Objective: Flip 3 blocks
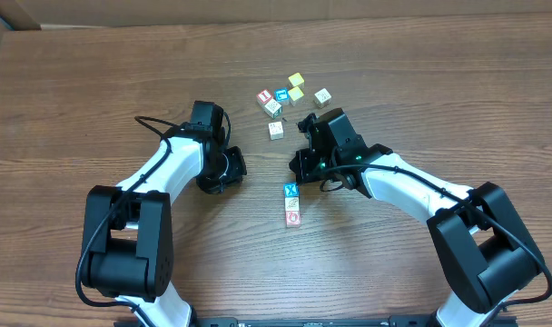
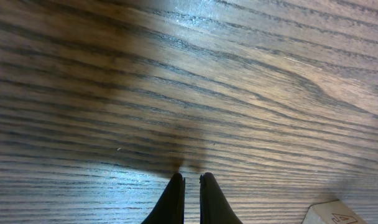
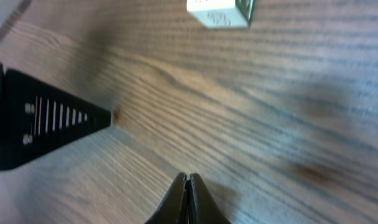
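Three blocks [image 1: 292, 204] form a touching row: teal X at 12 o'clock, red-marked at 6. Both left gripper [image 2: 190, 179] and right gripper [image 3: 188, 178] clenched, empty.

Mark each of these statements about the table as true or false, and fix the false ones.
1. The left fingers grip a block. False: they are shut on nothing, with bare wood ahead of them.
2. Three blocks lie in a row between the two arms. True.
3. The teal X block sits in the middle of that row. False: it is at the end nearest the far cluster.
4. The right fingers are shut and empty. True.
5. Two yellow-topped cubes sit in the far cluster. True.
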`<state>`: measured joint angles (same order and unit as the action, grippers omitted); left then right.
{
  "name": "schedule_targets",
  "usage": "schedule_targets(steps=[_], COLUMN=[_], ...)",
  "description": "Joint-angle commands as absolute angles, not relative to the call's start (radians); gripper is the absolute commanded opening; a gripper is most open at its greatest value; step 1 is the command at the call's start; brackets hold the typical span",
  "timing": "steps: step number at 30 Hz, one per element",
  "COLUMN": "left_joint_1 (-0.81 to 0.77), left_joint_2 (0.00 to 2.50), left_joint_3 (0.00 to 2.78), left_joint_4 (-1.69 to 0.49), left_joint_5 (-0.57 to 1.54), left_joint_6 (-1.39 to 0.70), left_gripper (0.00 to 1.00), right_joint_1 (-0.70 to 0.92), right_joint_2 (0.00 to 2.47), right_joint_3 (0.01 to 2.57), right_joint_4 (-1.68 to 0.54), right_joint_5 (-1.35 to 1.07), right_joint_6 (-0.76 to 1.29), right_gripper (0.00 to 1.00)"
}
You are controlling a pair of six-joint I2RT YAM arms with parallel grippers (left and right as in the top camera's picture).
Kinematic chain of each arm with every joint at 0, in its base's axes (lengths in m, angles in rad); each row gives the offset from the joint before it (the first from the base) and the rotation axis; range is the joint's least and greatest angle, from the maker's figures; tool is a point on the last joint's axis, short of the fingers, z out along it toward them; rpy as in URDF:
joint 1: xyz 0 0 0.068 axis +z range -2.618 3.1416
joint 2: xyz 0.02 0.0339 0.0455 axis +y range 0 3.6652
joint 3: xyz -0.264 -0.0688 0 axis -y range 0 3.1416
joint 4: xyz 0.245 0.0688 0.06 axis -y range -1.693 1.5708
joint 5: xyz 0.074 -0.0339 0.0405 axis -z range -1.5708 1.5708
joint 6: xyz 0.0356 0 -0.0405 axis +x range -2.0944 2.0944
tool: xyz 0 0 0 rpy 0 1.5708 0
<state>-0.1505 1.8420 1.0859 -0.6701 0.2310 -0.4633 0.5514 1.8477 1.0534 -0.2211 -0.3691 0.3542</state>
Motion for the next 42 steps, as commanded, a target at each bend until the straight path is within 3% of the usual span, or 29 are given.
schedule_targets(steps=[1, 42], left_joint_1=[-0.152, -0.152], left_joint_2=[1.826, 1.826], left_joint_3=[1.081, 1.081], left_joint_4=[-0.677, -0.688], left_joint_5=[0.233, 0.233], left_joint_6=[-0.44, -0.44], left_gripper=[0.04, 0.04], right_joint_1=[0.557, 0.576], right_joint_2=[1.861, 1.878], right_joint_3=[1.047, 1.047], right_joint_4=[-0.239, -0.312], right_joint_5=[-0.421, -0.379], right_joint_6=[0.306, 0.344], right_gripper=[0.04, 0.04])
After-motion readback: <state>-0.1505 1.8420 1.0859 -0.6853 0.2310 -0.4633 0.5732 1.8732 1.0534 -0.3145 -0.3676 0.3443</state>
